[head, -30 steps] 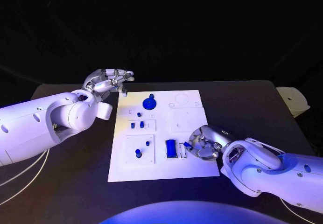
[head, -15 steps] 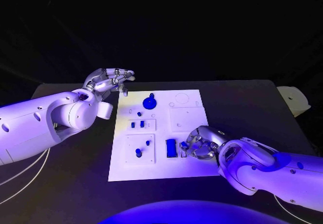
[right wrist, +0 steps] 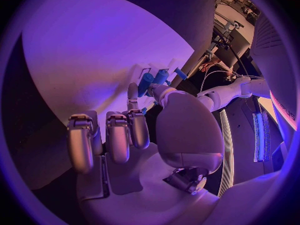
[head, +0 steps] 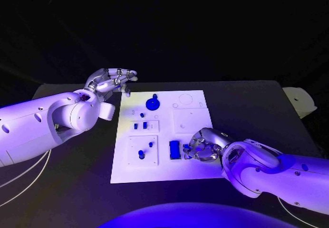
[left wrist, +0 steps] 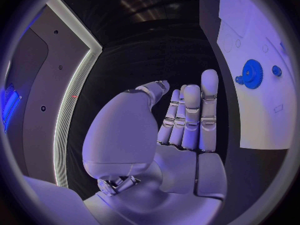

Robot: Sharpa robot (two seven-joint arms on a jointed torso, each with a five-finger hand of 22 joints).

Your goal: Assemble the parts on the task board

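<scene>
A: Starting nearest me. What is the right hand [head: 203,146] doing?

B: I am seeing it held above the board [head: 192,118], at the near right part, fingers curled inward beside a blue block [head: 174,150]. A small blue piece [head: 186,151] is sitting right at its fingertips [right wrist: 133,91]. I cannot tell whether it is pinching that piece or only touching it.

A: And the parts further in?

B: I am noting a small blue peg [head: 140,155] standing in the near left panel, two short blue pieces [head: 140,126] sitting side by side in the panel beyond it, and a blue gear [head: 152,104] lying toward the far edge, with a blue knob [left wrist: 276,71] just beside it.

A: The left hand [head: 110,81]?

B: It is hovering off the board's far left corner, above the table [head: 254,102]. The fingers [left wrist: 209,110] are standing straight and close together, thumb apart, holding nothing.
</scene>
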